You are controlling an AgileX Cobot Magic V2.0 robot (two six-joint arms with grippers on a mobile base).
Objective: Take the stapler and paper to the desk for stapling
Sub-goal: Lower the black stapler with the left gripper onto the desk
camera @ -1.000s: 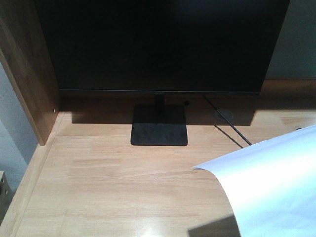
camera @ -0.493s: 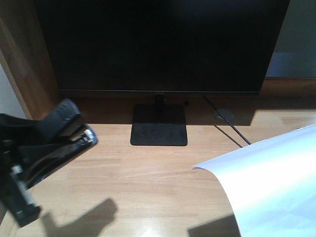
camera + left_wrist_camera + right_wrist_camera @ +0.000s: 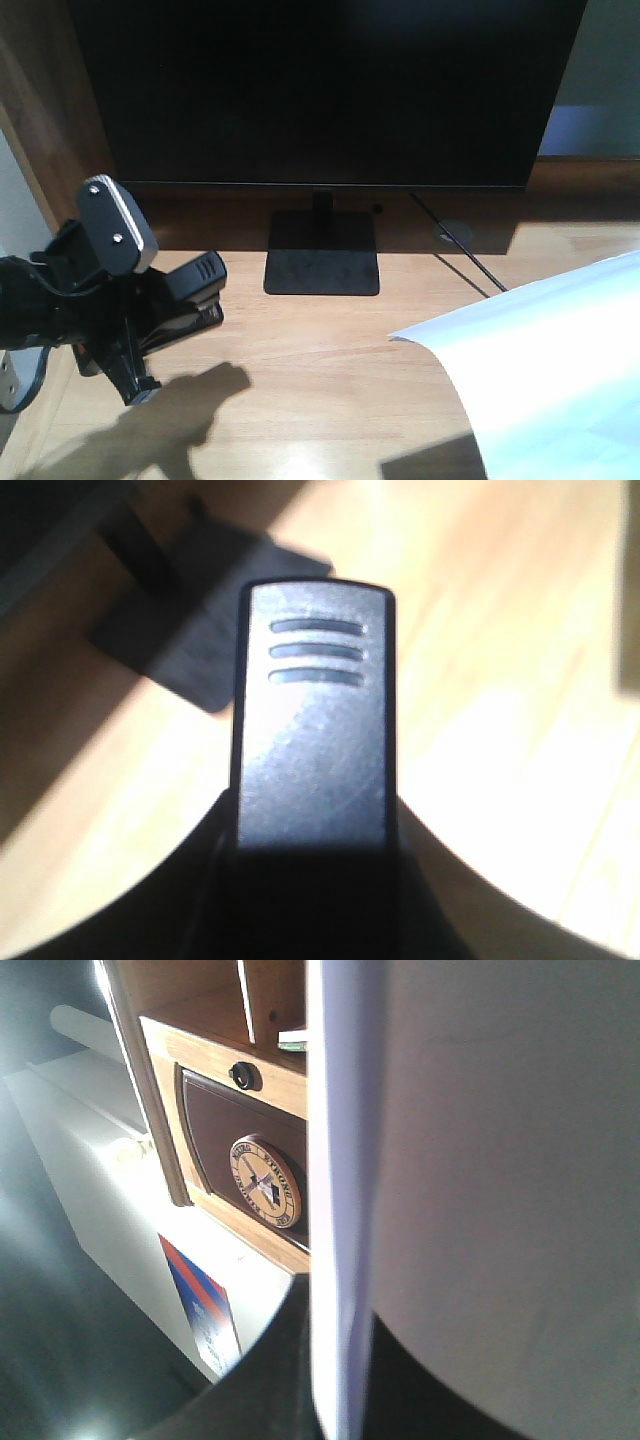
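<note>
Two sets of jaws are full: the left gripper (image 3: pixel 150 320) pinches the stapler (image 3: pixel 195 282) above the desk (image 3: pixel 320 385) near its left edge, and the right gripper (image 3: pixel 340 1385) apparently nips the paper (image 3: pixel 545 375), which curls over the front right corner. Both items appear fetched; neither is set down, and stapling is not yet begun.

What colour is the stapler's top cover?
The stapler is black, three grooves near its tip; clearest in the left wrist view.

Sun glare on desk (image 3: pixel 320 385), wrist views blurred
</note>
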